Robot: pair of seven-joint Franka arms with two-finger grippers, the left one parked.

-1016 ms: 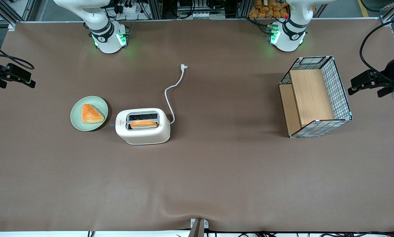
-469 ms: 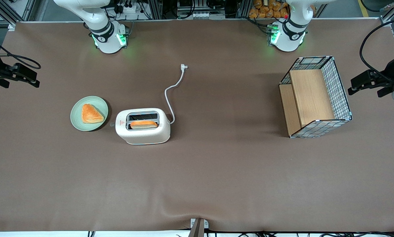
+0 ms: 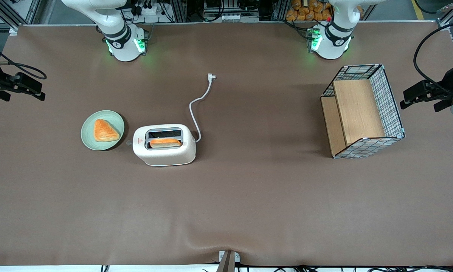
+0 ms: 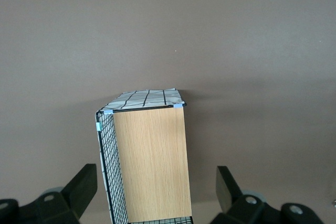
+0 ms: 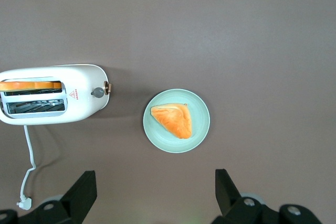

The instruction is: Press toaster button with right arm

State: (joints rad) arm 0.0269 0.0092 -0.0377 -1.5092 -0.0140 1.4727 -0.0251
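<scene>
The toaster [image 3: 164,145] is set near the middle of the table [image 3: 249,204], with a slice of bread [image 3: 165,142] held in the slot nearer the front camera. The toaster button [image 5: 97,92] is found on the end facing the plate [image 3: 88,134], on which a pastry [image 3: 104,130] is laid. The wire basket [image 3: 362,111] is placed toward the parked arm's end. The gripper [image 3: 22,87] is held above the working arm's end of the table, fingers spread, well apart from the toaster.

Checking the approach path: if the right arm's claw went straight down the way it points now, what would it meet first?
Probably bare table. The open claw points down between the green plate and the table's edge, clear of the toaster; it is high above the table.
</scene>
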